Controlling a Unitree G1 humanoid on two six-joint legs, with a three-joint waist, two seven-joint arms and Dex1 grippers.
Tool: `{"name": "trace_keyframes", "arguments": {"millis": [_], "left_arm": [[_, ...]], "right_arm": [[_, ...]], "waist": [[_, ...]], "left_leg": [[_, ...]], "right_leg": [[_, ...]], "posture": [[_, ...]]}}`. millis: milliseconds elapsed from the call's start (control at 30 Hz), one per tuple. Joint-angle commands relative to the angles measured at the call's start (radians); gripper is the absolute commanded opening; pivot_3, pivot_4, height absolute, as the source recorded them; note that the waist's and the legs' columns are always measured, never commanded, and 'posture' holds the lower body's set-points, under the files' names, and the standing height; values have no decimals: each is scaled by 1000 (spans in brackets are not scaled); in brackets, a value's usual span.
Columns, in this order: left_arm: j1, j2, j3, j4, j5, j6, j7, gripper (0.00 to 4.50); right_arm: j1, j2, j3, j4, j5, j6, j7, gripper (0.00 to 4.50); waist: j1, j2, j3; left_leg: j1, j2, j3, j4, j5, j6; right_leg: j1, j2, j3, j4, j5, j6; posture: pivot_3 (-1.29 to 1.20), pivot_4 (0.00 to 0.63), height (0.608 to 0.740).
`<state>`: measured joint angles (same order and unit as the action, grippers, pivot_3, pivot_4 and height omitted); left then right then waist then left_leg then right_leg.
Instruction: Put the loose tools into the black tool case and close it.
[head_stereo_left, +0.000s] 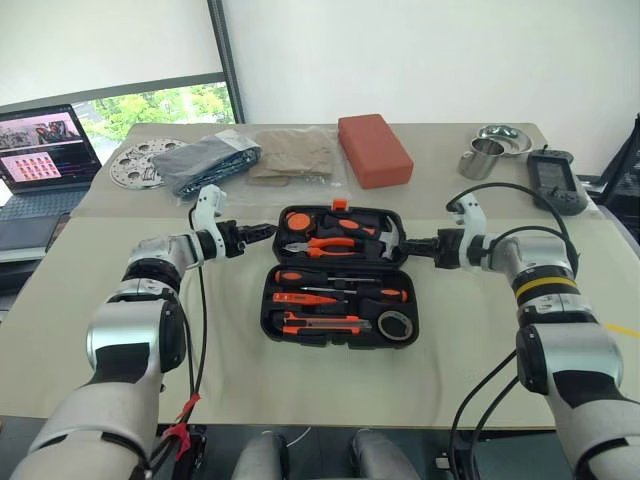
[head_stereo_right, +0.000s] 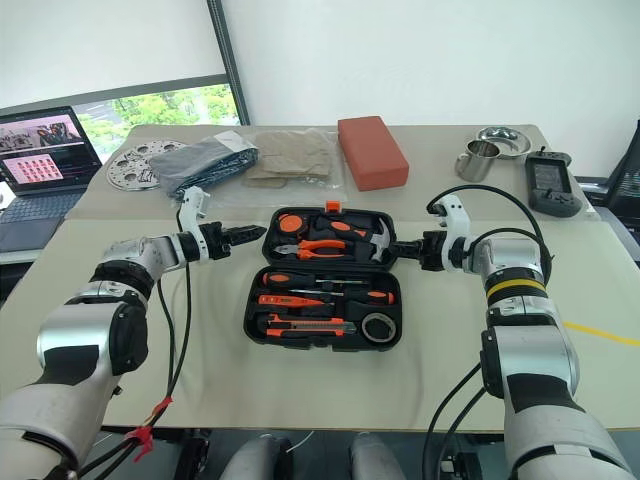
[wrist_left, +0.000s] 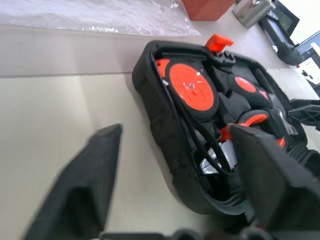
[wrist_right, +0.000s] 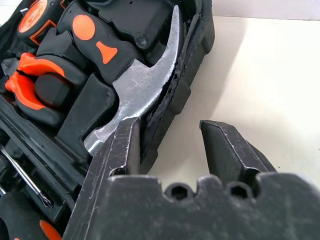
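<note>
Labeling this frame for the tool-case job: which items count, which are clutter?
Job:
- black tool case, open
- utility knife
- screwdrivers
- tape roll
- left end effector, right end effector

Clutter:
- red-brown block
- steel cup
- laptop
- perforated metal disc

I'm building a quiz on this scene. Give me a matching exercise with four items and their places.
Things:
1. red-brown block
2. steel hammer
3. tape roll
4. laptop

Places:
A. near half of the black tool case, right corner
B. far left, off the table
C. far half of the case, right side
D. on the table behind the case

Pairs: 1-D, 2-C, 3-A, 4-B
</note>
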<state>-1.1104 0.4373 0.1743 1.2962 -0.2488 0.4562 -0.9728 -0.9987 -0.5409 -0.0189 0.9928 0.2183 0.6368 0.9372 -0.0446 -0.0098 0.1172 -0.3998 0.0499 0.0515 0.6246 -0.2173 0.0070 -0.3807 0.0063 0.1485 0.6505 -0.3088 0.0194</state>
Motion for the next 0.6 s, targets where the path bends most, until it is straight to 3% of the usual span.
{"name": "trace_keyframes", "arguments": {"millis": [33, 267, 367, 467, 500, 600], "left_arm": [[-39, -21, 5, -1, 21, 16, 25, 4142], [-57, -61, 17, 9, 43, 12, 77, 4142], [-65, -70, 29, 13, 45, 12, 92, 4193], [-65, -76, 34, 15, 53, 13, 104, 3492], [-65, -78, 35, 16, 56, 14, 108, 3013], [-63, -80, 34, 17, 63, 18, 107, 1919]], "right_arm": [[-27, 3, -16, -7, -5, -29, 10, 2224], [-29, 7, -21, 3, -8, -36, 8, 2224], [-31, 7, -32, 3, 1, -30, 10, 1525], [-33, 8, -38, -2, 5, -21, 18, 551], [-33, 9, -39, -4, 6, -18, 20, 141], [-31, 12, -41, -8, 4, -14, 25, 0]], "waist": [[0, 0, 0], [-2, 0, 0], [-1, 0, 0], [-1, 0, 0], [-1, 0, 0], [-1, 0, 0]], "left_leg": [[0, 0, 0, 0, 0, 0], [0, 0, 0, 0, 0, 0], [1, 0, 0, 0, 0, -1], [0, 0, 0, 1, 1, -1], [0, 0, 0, 1, 1, -1], [1, -1, 0, 1, 1, -2]], "right_leg": [[0, 0, 0, 0, 0, 0], [-1, 0, 0, 7, 0, 0], [-1, 0, 0, 8, 0, 0], [-1, 0, 0, 8, 0, 0], [-1, 0, 0, 8, 0, 0], [0, 0, 0, 8, 0, 0]], "posture": [[0, 150, 727], [0, 150, 727], [0, 150, 727], [0, 150, 727], [0, 150, 727], [0, 150, 727]]}}
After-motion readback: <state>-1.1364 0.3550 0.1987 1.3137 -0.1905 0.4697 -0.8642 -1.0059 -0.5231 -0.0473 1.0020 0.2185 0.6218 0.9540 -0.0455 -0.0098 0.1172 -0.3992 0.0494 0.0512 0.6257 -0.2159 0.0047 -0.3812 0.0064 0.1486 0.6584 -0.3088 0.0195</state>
